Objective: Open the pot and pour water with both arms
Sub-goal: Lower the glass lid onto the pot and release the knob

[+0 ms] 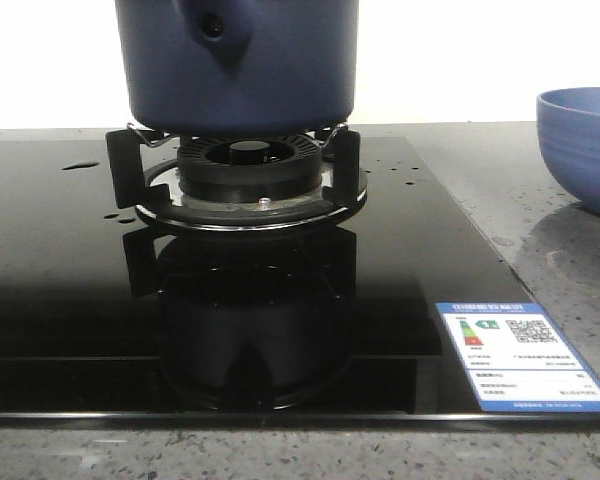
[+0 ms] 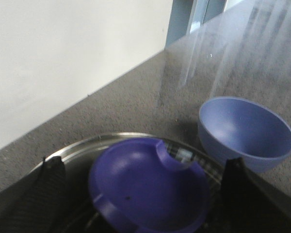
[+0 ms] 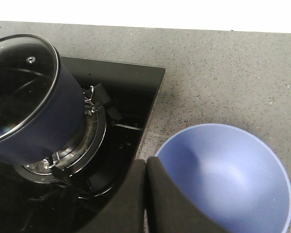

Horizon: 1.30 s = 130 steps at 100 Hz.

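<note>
You are at the very start: the pot [image 1: 240, 70] sits on the burner [image 1: 245, 165] of the black hob [image 1: 70, 300], and in the right wrist view its glass lid [image 3: 19, 87] looks seated on the rim, so I judge nothing is opened or poured yet. Your left gripper [image 2: 141, 165] hangs over the lid's blue knob [image 2: 145, 189], jaws spread wide to either side and seemingly not touching it. Your right gripper [image 3: 146, 184] has its jaws pressed together, holding nothing, above the hob's edge beside the periwinkle bowl [image 3: 223, 179]. Of the water [image 1: 80, 165] you see only a few drops on the glass on both sides of the burner. What is left: grip the knob, lift the lid, take the pot, pour. The bowl stands on the grey counter [image 3: 223, 73] right of the hob, nothing between them; a label [image 1: 515, 355] lies on the hob's near right corner
</note>
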Available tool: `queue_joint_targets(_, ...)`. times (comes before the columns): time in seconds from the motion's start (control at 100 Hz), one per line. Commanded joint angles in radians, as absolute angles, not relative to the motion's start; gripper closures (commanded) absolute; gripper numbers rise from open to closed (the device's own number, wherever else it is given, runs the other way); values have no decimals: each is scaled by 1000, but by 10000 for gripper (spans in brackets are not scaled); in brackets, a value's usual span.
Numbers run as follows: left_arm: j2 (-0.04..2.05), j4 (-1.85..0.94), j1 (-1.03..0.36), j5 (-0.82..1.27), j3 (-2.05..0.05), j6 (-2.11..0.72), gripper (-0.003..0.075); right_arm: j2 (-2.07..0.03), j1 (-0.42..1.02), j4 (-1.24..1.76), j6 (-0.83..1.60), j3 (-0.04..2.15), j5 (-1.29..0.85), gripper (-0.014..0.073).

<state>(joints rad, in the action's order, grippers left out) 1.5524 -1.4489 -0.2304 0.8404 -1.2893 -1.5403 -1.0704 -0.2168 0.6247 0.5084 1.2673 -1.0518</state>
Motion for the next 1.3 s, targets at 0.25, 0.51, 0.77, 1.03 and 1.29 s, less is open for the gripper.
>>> queue_joint_targets(0.25,1299,-1532,-61,912,-1326,-1526,124,-1051,-221,709,524,1290,-988,668)
queue_joint_targets(0.51,1149,-1520,48,831,-1326,-1384,593,-973,-218,850,552,1218,-727,667)
queue_joint_targets(0.77,1048,-1324,83,728,-1316,-1251,740,-863,-218,850,631,1022,-564,667)
queue_joint_targets(1.03,818,-1153,36,421,-1051,-1150,740,-746,-112,852,751,805,-492,667)
queue_joint_targets(1.29,480,-1239,-43,259,-602,-1235,739,-501,-63,852,805,523,-339,649)
